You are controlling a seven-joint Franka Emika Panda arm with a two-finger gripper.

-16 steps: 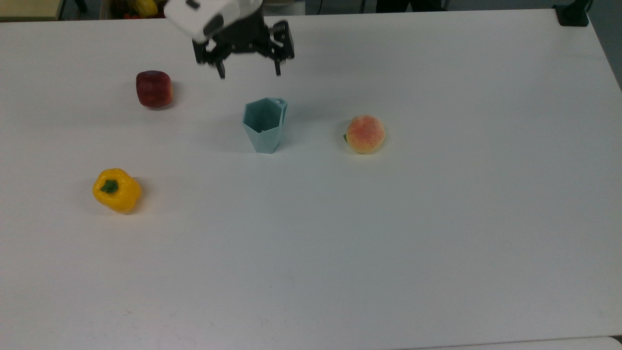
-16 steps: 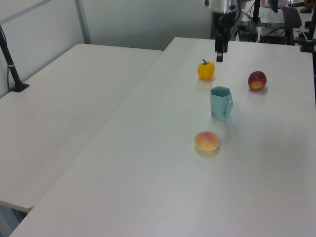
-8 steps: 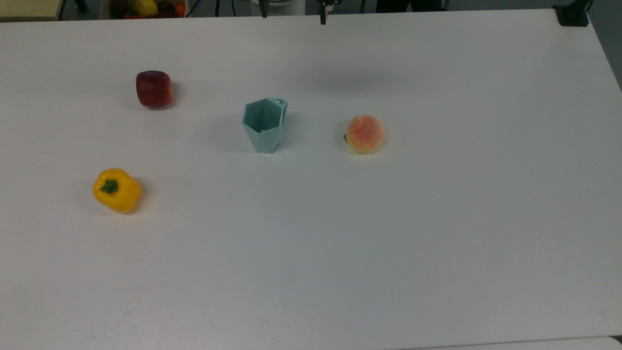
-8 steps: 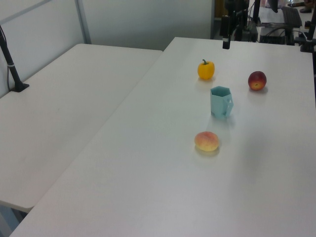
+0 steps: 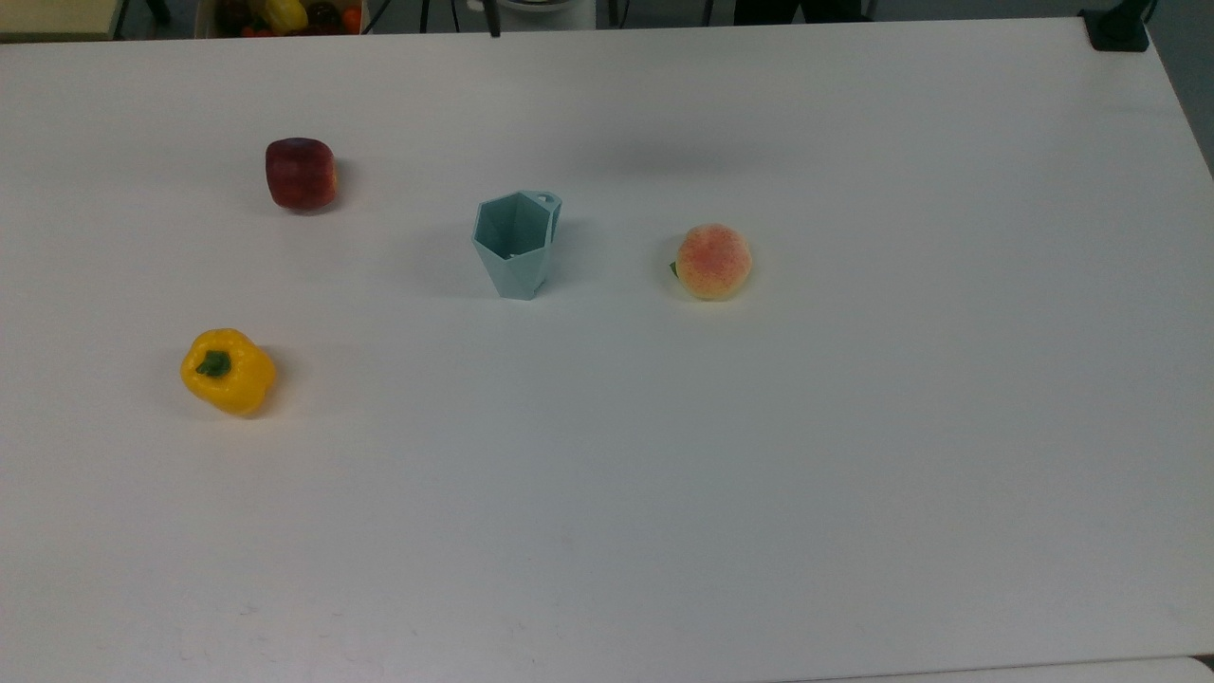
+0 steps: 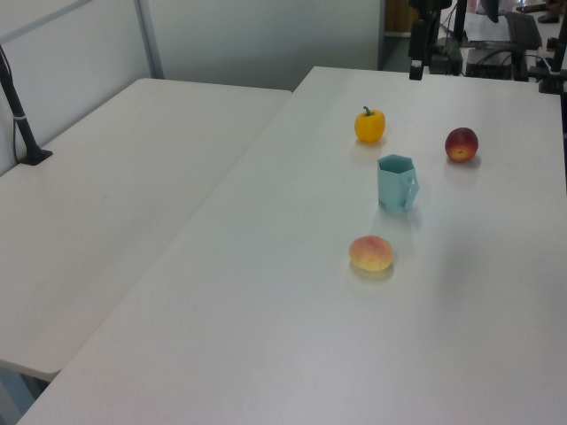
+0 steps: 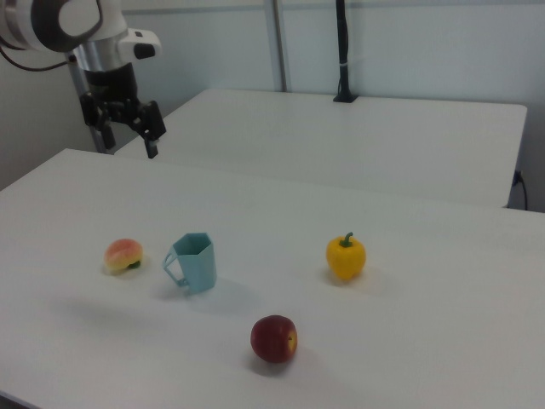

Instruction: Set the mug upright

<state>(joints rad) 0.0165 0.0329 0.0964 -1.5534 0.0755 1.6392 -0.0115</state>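
Observation:
The pale blue faceted mug (image 5: 517,245) stands upright on its narrow base near the middle of the white table (image 5: 664,493), mouth up. Its small handle points to the left view's right (image 6: 396,181) and to the right view's left (image 7: 192,262). My gripper (image 7: 130,146) hangs high over the table's far edge, well away from the mug. It is open, with nothing between its dark fingers (image 6: 415,66).
A red apple (image 5: 301,173), a yellow bell pepper (image 5: 228,370) and a peach (image 5: 713,261) lie spread around the mug. A second white table (image 7: 358,136) with a black post (image 7: 341,51) adjoins this one. A box of fruit (image 5: 285,14) sits past the far edge.
The gripper has lifted and pulled back from above the mug, leaving the top view past its upper edge. The mug and the fruits have not moved.

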